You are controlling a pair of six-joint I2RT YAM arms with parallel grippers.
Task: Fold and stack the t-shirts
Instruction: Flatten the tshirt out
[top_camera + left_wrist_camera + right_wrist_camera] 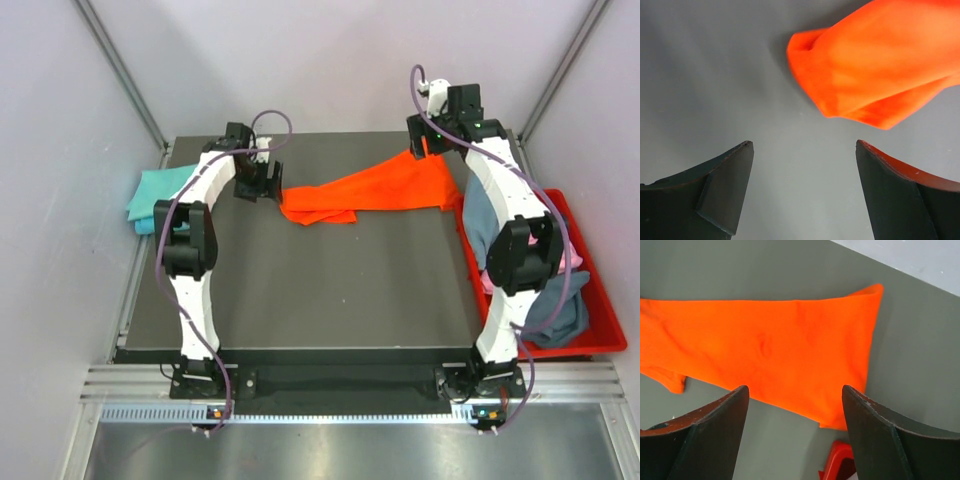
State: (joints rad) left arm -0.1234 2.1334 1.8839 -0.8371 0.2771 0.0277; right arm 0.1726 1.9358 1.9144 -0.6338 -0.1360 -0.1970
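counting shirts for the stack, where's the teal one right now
In the top view the teal shirt lies at the far left edge of the table, just left of the left arm and well apart from the orange shirt.

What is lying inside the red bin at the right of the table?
The red bin holds grey-blue cloth and a little pink cloth. The right arm covers its middle; whatever lies underneath is hidden.
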